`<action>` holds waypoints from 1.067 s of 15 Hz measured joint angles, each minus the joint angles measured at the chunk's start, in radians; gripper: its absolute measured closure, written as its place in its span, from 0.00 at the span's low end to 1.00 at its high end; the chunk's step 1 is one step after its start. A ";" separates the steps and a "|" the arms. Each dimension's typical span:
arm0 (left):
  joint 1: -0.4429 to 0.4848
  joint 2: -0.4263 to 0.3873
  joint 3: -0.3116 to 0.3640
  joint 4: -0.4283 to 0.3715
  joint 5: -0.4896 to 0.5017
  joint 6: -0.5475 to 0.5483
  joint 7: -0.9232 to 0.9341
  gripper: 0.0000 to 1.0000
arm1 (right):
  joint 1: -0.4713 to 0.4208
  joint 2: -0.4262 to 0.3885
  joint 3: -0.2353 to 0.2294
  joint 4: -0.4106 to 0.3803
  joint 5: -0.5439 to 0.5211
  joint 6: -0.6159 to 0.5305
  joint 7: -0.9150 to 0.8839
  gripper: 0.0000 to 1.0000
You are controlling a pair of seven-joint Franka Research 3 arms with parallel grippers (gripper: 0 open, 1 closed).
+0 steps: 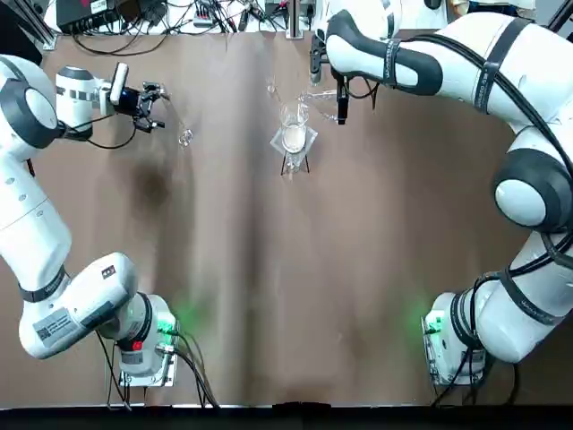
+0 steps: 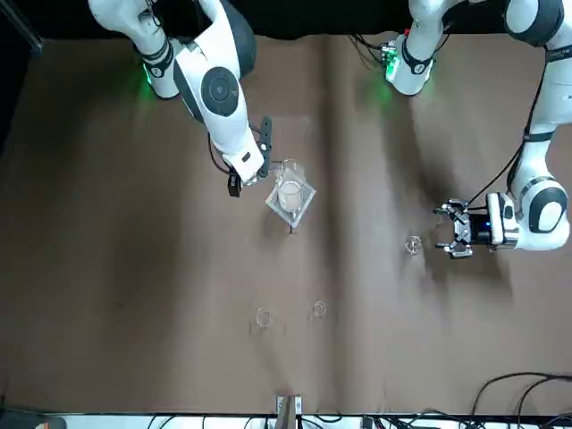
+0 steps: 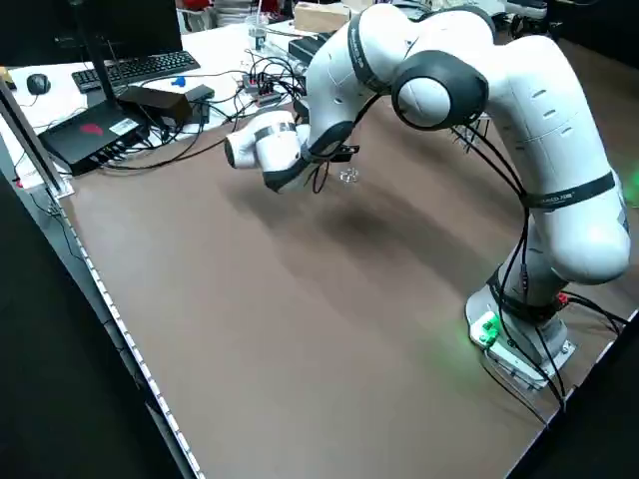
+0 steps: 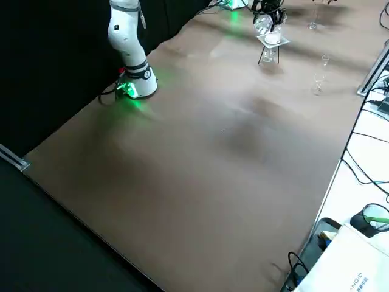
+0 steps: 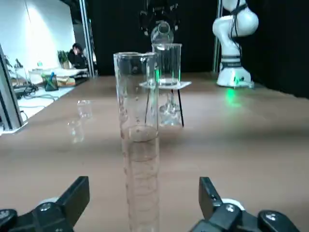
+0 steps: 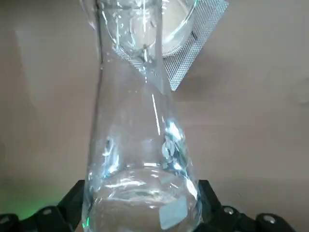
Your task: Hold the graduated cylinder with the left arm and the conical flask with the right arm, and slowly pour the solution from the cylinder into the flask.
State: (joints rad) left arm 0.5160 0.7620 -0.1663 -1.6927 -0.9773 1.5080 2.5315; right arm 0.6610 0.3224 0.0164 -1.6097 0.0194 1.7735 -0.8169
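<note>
At the far left of the tabletop, the left tool stands open, its fingers spread to either side of the graduated cylinder. The part-filled cylinder rises upright just ahead, long axis vertical, within nearest reach of the left arm and on its side of the tripod stand that carries a beaker. Across from it, the right tool grips the conical flask, raised beside the beaker.
</note>
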 joint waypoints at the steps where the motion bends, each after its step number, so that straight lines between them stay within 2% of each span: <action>1: 0.001 -0.006 0.013 0.012 0.020 0.000 0.000 0.00 | 0.003 0.001 0.000 0.000 -0.012 0.000 0.008 0.04; 5: 0.046 -0.069 0.044 0.049 0.106 -0.003 -0.012 0.00 | 0.018 0.005 0.000 0.000 -0.036 0.002 0.044 0.04; 6: 0.065 -0.123 0.044 0.069 0.145 -0.014 -0.036 0.00 | 0.023 0.005 0.000 0.001 -0.038 0.002 0.050 0.04; 8: 0.064 -0.199 0.044 0.082 0.160 -0.038 -0.110 0.00 | 0.030 0.005 0.000 0.004 -0.049 0.004 0.061 0.04; 12: 0.040 -0.373 0.035 0.085 0.207 -0.049 -0.305 0.00 | 0.051 0.005 0.000 0.010 -0.087 0.004 0.095 0.04; 16: -0.060 -0.495 0.033 0.083 0.257 -0.039 -0.558 0.00 | 0.059 0.005 0.000 0.032 -0.110 -0.021 0.108 0.04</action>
State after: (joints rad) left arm 0.4555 0.2671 -0.1336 -1.6100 -0.7206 1.4694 1.9737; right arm 0.7200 0.3271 0.0162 -1.5777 -0.0905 1.7528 -0.7088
